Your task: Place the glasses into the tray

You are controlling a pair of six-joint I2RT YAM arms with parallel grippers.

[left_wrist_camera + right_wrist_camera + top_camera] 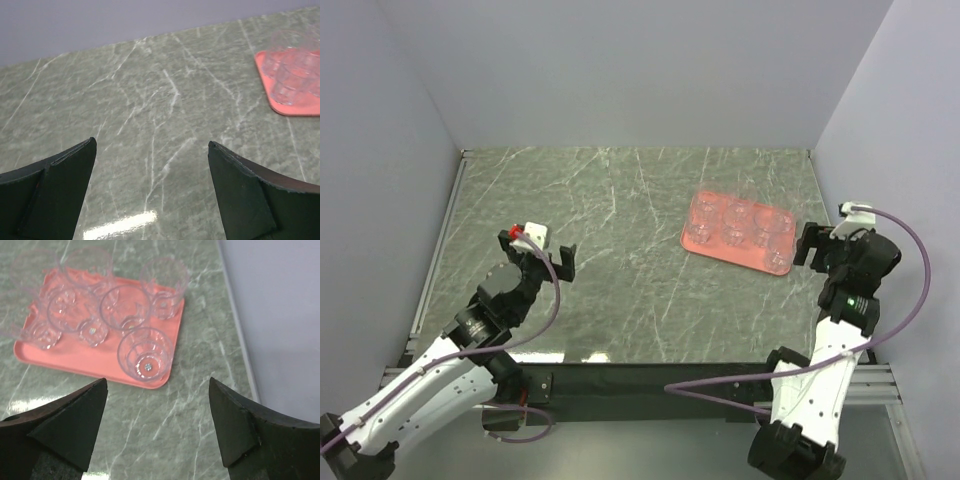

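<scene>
The glasses [735, 213] are all standing upright in the salmon-pink tray [712, 246] (seven, by my count, though the clear walls are overlapping). The tray is lying on the right half of the green-grey marbled tabletop [620, 200], toward the back.

The right gripper [820, 250] is hovering just off the tray's near-right corner, its fingers spread wide and gripping nothing. From the right wrist camera, that gripper [157, 382] is looking down on the tray [75, 359] from its near side. The nearest tumbler [145, 354] is standing right by the tray's near rim. It is lined up with the gap between the two dark fingers [75, 425] but lying beyond their tips, not between them. Only bare marble is showing inside the gap. The rest of the glasses [125, 305] are crowding together further back on the tray.

Over on the left half of the table, the left gripper [535, 252] is sitting well apart from the tray. Its wrist view is showing the gripper [152, 144] released, both fingers [55, 190] far apart with nothing but tabletop between them. The tray [292, 106] is peeking in at the upper right edge there, with glasses [287, 75] on it, partly cut off by the frame.
</scene>
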